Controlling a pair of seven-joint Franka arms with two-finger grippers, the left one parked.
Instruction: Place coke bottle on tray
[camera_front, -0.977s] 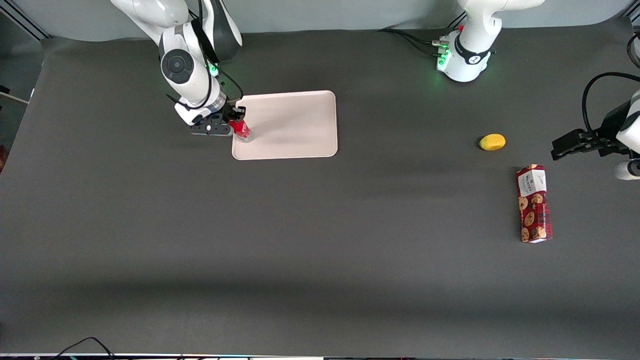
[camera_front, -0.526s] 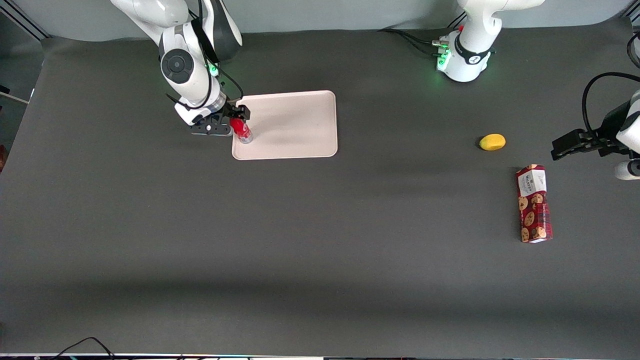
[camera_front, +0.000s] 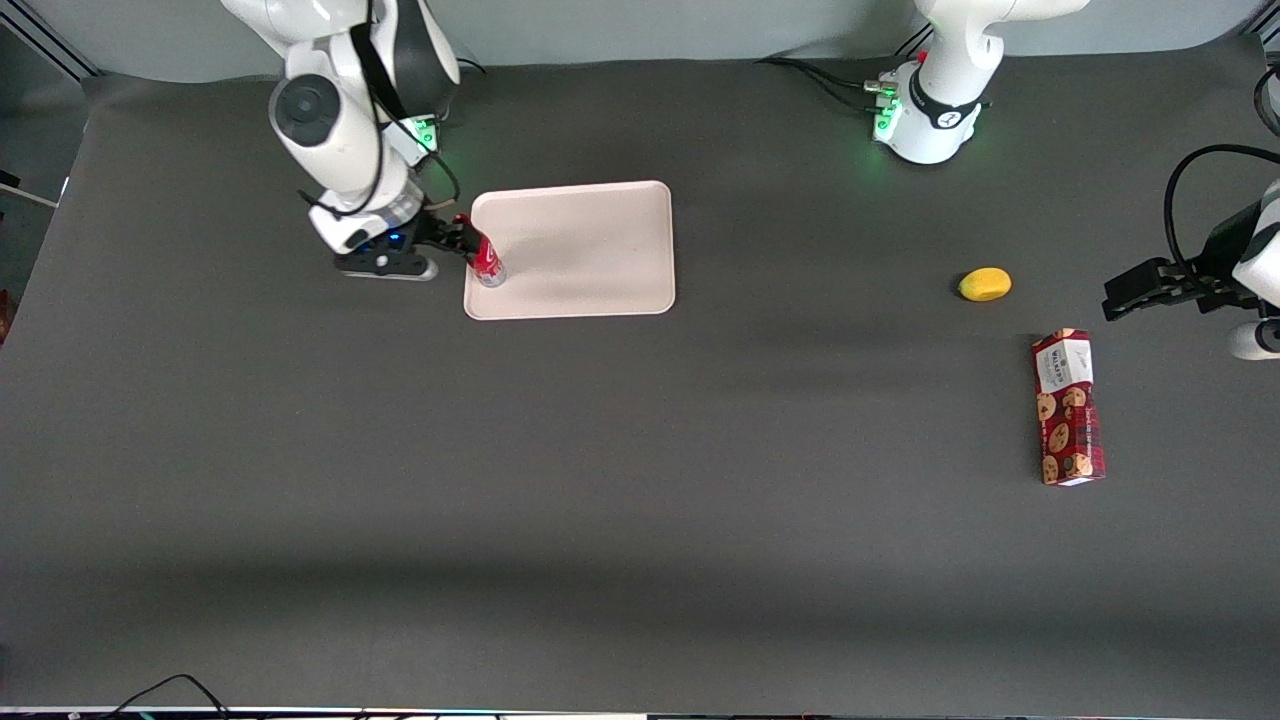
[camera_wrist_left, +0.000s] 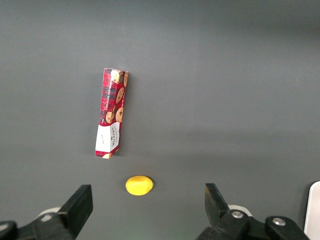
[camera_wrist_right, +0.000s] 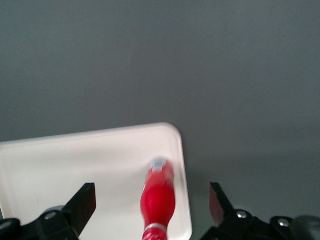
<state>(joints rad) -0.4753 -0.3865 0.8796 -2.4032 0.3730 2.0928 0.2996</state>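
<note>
The small red coke bottle (camera_front: 487, 264) stands on the pale pinkish tray (camera_front: 590, 250), just inside the tray corner toward the working arm's end and nearer the front camera. My right gripper (camera_front: 458, 238) is open and hovers over the bottle's top, with the fingers wide on either side and not touching it. In the right wrist view the bottle (camera_wrist_right: 159, 197) shows from above, its clear base on the tray (camera_wrist_right: 75, 160) close to the rim, with the gripper (camera_wrist_right: 152, 196) spread around it.
A yellow lemon-like object (camera_front: 985, 284) and a red cookie-printed box (camera_front: 1068, 407) lie toward the parked arm's end of the table. Both also show in the left wrist view, the lemon (camera_wrist_left: 139, 185) and the box (camera_wrist_left: 111, 112).
The gripper has opened and let go of the bottle. The arm has drawn back toward the working arm's end. The bottle stays standing on the tray.
</note>
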